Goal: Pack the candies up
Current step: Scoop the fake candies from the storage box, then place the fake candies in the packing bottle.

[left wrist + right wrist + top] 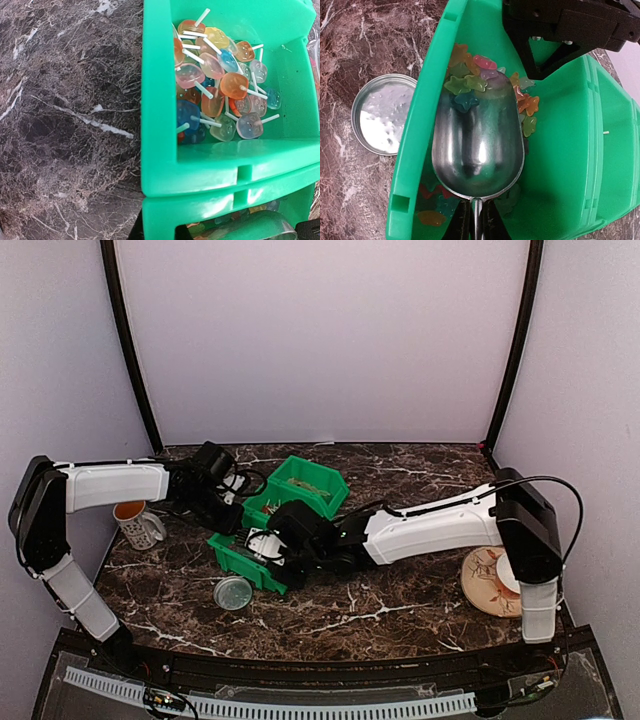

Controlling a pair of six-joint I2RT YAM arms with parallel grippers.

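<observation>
The candies (pixel 470 80) are small star-shaped sweets in mixed colours, lying in the near green bin (pixel 560 150). They also show at the bottom of the left wrist view (pixel 235 220). My right gripper (pixel 477 222) is shut on the handle of a metal scoop (pixel 477 140), whose bowl lies in this bin with its tip among the candies. My left gripper (pixel 545 55) is closed on the bin's far wall. In the top view the near bin (pixel 235 558) sits under my left gripper (pixel 225 502) and my right gripper (pixel 285 545).
A second green bin (pixel 160 100) of lollipops (pixel 220 85) stands against the near bin, further back (pixel 310 485). A round metal lid (pixel 382 120) lies on the marble in front of the near bin. A mug (pixel 135 525) stands at the left and a plate (pixel 490 580) at the right.
</observation>
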